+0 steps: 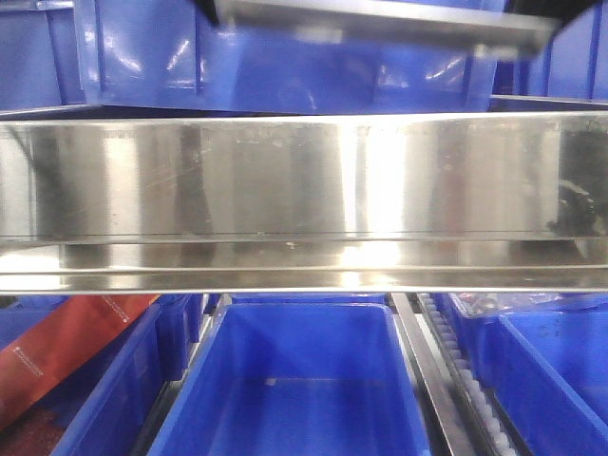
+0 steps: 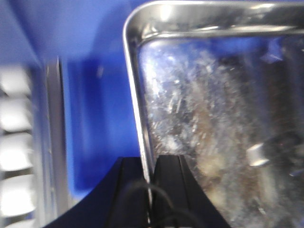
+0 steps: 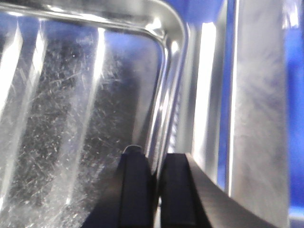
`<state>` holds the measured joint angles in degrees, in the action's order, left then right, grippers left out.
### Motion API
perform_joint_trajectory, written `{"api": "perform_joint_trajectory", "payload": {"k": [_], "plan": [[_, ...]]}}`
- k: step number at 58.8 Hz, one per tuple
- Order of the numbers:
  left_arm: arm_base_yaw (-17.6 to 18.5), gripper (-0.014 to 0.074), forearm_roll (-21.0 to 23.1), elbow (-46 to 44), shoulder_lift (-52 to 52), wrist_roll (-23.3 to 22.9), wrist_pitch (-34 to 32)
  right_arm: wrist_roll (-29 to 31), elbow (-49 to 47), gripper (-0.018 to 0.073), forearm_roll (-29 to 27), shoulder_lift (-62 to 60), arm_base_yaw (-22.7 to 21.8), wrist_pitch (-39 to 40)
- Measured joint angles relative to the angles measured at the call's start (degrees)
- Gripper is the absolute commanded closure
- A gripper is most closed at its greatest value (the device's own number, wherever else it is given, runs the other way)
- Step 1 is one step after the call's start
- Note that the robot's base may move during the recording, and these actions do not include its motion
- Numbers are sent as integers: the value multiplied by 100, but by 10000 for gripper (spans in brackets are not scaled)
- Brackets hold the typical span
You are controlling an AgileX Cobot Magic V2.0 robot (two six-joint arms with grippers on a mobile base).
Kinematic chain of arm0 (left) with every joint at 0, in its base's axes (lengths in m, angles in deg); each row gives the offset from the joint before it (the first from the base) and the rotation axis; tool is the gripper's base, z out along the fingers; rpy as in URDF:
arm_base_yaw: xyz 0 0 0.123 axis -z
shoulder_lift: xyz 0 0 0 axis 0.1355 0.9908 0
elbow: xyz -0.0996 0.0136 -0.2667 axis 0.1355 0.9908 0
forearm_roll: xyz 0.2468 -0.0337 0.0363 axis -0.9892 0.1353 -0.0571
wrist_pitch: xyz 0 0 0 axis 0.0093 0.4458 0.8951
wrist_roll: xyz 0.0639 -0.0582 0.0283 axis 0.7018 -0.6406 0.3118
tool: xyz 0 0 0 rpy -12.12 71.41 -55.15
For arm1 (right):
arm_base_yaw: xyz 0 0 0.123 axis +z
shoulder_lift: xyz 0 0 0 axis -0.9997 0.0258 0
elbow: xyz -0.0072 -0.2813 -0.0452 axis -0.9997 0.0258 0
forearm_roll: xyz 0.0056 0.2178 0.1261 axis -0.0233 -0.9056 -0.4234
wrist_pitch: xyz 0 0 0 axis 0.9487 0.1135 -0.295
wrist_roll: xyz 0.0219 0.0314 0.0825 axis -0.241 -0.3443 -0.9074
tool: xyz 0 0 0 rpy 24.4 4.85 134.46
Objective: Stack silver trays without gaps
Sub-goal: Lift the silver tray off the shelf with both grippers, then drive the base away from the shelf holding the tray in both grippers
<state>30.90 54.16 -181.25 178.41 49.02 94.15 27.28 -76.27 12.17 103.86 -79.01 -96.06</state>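
Two pincers grip one silver tray (image 1: 380,21) by its thin rim, at opposite ends.

In the left wrist view the left pincer (image 2: 149,190) is clamped on the rim. Its black fingers (image 2: 127,187) stand tight on either side of the steel edge, with only the rim between them. The rim runs from the pincer up to a rounded corner, and the scratched tray floor (image 2: 213,118) spreads to the right of the pincer. A blue bin (image 2: 95,118) lies left of the tray, and white rollers (image 2: 14,156) show at the far left edge.

In the right wrist view the right pincer (image 3: 156,190) is likewise closed on the rim. The tray floor (image 3: 71,123) lies to its left, and the rounded corner is above it. A blurred steel strip (image 3: 259,118) stands just to the right.

From the front the tray shows at the very top, sloping slightly down to the right, in front of a blue bin (image 1: 285,76). It is above the broad steel rail (image 1: 304,180). Whether it rests on anything cannot be told. More blue bins (image 1: 304,380) and a red packet (image 1: 66,351) sit below the rail.
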Motion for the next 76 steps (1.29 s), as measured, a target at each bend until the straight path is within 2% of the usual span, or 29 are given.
{"api": "perform_joint_trajectory", "payload": {"k": [10, 20, 38, 47, 59, 76], "plan": [[0, 605, 19, 0, -317, 0, -38, 0, 0, 628, -29, -390, 10, 38], [0, 605, 7, 0, -536, 0, -414, 0, -26, 628, -29, -701, 10, 291], [0, 605, -653, -10, -600, 21, -1390, 0, -168, 628, 15, -916, 10, 1611], [0, 605, -859, -10, -610, 21, -1797, 0, -168, 628, 38, -916, 10, 1977], [0, 605, -1069, -10, -610, 21, -2136, 0, -168, 628, 60, -916, -1, 2067], [0, 605, -1105, -10, -611, 21, -2176, 0, -168, 628, 60, -916, -1, 2115]]}}
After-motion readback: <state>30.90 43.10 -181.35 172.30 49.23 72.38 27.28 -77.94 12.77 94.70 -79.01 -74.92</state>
